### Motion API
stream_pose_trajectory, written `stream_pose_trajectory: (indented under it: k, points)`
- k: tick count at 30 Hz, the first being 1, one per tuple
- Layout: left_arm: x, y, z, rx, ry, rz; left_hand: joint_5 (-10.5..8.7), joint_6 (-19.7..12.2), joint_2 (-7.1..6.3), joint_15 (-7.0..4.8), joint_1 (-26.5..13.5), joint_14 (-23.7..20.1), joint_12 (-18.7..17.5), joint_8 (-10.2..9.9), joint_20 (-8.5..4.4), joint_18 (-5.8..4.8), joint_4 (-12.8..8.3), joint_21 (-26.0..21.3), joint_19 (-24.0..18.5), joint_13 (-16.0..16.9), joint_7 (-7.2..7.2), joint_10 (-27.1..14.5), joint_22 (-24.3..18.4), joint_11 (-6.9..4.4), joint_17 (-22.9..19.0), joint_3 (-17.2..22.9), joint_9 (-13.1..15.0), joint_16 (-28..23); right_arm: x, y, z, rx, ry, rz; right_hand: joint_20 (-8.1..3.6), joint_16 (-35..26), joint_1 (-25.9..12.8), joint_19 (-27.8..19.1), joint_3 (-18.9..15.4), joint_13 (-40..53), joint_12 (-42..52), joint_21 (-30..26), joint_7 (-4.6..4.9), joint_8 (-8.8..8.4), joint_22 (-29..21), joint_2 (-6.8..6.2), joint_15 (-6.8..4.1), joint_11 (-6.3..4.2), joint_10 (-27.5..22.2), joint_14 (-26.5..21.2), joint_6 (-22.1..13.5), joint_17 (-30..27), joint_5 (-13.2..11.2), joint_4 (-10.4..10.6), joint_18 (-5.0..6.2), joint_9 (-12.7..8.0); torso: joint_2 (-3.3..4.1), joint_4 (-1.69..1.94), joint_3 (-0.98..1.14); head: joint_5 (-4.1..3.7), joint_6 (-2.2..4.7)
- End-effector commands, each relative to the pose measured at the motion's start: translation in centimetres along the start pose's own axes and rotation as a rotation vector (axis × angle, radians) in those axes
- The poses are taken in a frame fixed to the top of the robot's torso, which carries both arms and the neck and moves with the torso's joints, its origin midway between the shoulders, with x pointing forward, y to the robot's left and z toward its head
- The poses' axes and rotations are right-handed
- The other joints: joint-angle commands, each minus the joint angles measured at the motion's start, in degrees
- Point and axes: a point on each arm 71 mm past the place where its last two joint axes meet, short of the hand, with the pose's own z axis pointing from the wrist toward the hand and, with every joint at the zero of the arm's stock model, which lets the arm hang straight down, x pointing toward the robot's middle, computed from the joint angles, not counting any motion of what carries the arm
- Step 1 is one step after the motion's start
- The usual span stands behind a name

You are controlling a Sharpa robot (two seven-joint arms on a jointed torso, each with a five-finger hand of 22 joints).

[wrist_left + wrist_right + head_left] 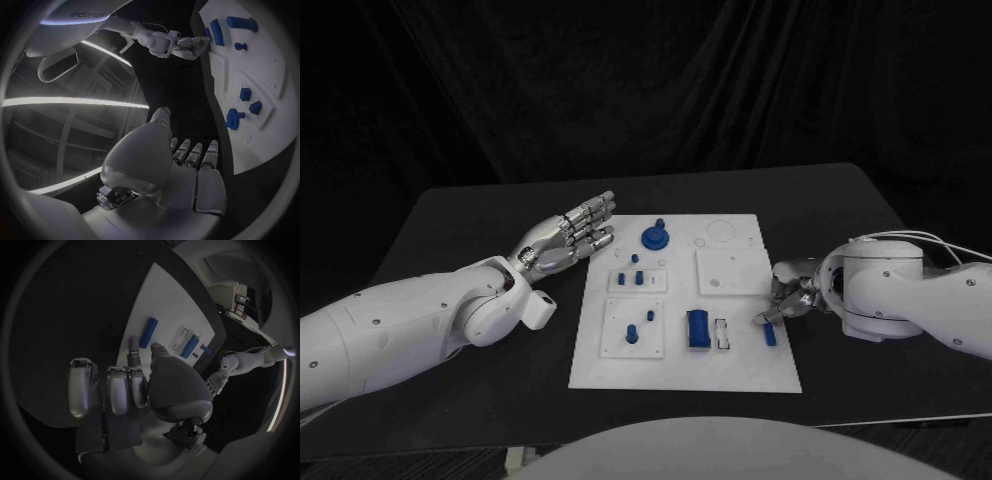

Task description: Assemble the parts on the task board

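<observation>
The white task board (pixel 684 372) lies in the middle of the table. On it are a round blue knob (pixel 656 237), two small blue pieces (pixel 638 279), a blue peg (pixel 630 335), a blue block (pixel 697 329) and a slim blue bar (pixel 770 334) near its right edge. My left hand (pixel 574 236) hovers flat beside the board's far left edge, fingers spread, holding nothing. My right hand (pixel 786 297) is at the board's right edge, just behind the bar; its fingers (pixel 117 390) reach toward the blue bar (pixel 149 333) and hold nothing.
The black table (pixel 473 230) has bare room on both sides of the board. A raised white plate (pixel 734 270) sits on the board's far right part. In the left wrist view the board (pixel 265 65) runs past my palm (pixel 181 175), with my right hand (pixel 186 47) beyond.
</observation>
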Motion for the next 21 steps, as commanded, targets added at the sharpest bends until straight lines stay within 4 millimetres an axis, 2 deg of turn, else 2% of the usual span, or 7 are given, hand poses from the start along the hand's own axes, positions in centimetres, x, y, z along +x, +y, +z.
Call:
stream_pose_trajectory:
  k: [1,6,9,11,15,17,21]
  points:
    - [0.1,-0.5,0.0,0.081,0.006,-0.011,-0.01,0.2,-0.41,0.2,-0.1,-0.02,0.21,0.4,0.43,0.8,0.12,-0.09,-0.1,0.02,0.59,-0.09,0.07,0.45,-0.1,0.09,0.09,-0.21,0.5,-0.1,0.4,0.021,0.003,0.019,-0.41,0.15,0.55,2.89,0.08,15.09,0.15,-0.61,0.01,-0.18,11.76,-0.19,-0.21,-0.23,5.97,6.01,-0.99,15.1,0.77,-0.34,1.01,0.13,0.03,0.0,0.01,0.03,-0.01]
    - [0.1,-0.5,-0.1,0.08,0.006,-0.012,0.01,0.33,-0.42,0.26,-0.09,-0.02,0.26,0.42,0.44,0.8,0.11,-0.08,-0.09,0.03,0.75,-0.06,0.09,0.59,-0.1,0.09,0.1,-0.21,1.0,0.0,0.8,0.024,0.011,0.022,-0.37,0.15,0.89,2.62,0.44,15.09,0.15,-1.52,0.19,0.33,11.45,-0.34,-0.11,-0.08,5.97,6.01,-2.21,15.1,1.79,-0.94,1.19,1.26,0.01,0.04,0.01,0.11,-0.01]
    - [0.1,-0.5,-0.1,0.079,0.006,-0.012,0.02,0.46,-0.42,0.32,-0.08,-0.02,0.34,0.44,0.44,0.79,0.1,-0.07,-0.08,0.05,0.9,-0.02,0.09,0.74,-0.1,0.1,0.12,-0.21,1.3,0.0,1.0,0.026,0.016,0.022,-0.35,0.15,2.18,2.47,1.3,15.09,0.15,-2.12,0.29,0.9,11.24,-0.53,-0.08,0.0,5.97,6.01,-3.64,15.1,4.79,-2.24,1.31,2.45,0.01,0.02,0.0,0.14,-0.01]
    - [0.1,-0.5,-0.1,0.078,0.007,-0.013,0.02,0.46,-0.42,0.32,-0.08,-0.02,0.34,0.44,0.44,0.79,0.1,-0.07,-0.08,0.05,0.9,-0.02,0.09,0.74,-0.1,0.1,0.12,-0.21,1.4,0.0,1.1,0.026,0.018,0.022,-0.33,0.15,2.54,2.45,1.59,15.09,0.15,-2.26,0.31,1.19,11.2,-0.61,-0.06,0.01,5.97,6.01,-4.01,15.1,5.55,-2.67,1.33,2.88,0.01,0.03,0.0,0.11,-0.01]
    - [0.2,-0.5,-0.1,0.076,0.008,-0.014,0.04,0.59,-0.43,0.41,-0.05,0.01,0.47,0.45,0.46,0.78,0.07,-0.06,-0.07,0.07,1.16,0.06,0.11,0.99,-0.08,0.12,0.13,-0.18,1.5,-0.1,1.2,0.029,0.022,0.022,-0.32,-0.12,4.46,2.3,3.11,15.09,0.15,-2.93,0.33,2.69,10.99,-1.05,-0.06,0.03,5.97,5.88,-5.69,14.58,9.61,-4.85,1.45,4.77,-0.01,0.03,-0.01,0.1,-0.01]
    - [0.2,-0.5,-0.1,0.075,0.009,-0.015,0.04,0.59,-0.43,0.41,-0.05,0.01,0.47,0.45,0.46,0.78,0.07,-0.06,-0.07,0.07,1.16,0.06,0.11,0.99,-0.08,0.12,0.13,-0.18,1.5,-0.1,1.2,0.029,0.022,0.023,-0.33,-0.15,4.85,2.26,3.73,15.09,0.15,-3.17,0.37,3.51,10.92,-1.22,-0.06,0.04,5.97,5.87,-6.52,14.52,10.83,-5.61,1.48,5.7,-0.01,0.04,0.0,0.06,-0.01]
    - [0.2,-0.4,-0.1,0.074,0.011,-0.017,0.04,0.7,-0.42,0.46,-0.04,0.05,0.53,0.47,0.47,0.78,0.06,-0.06,-0.06,0.08,1.3,0.1,0.12,1.15,-0.06,0.14,0.14,-0.15,1.6,-0.1,1.4,0.031,0.023,0.024,-0.34,-0.23,5.8,2.28,5.11,15.09,0.15,-3.35,0.37,5.5,10.9,-1.38,-0.06,0.05,5.97,5.83,-8.03,14.36,11.74,-7.33,1.5,7.7,0.0,0.01,0.0,0.13,-0.01]
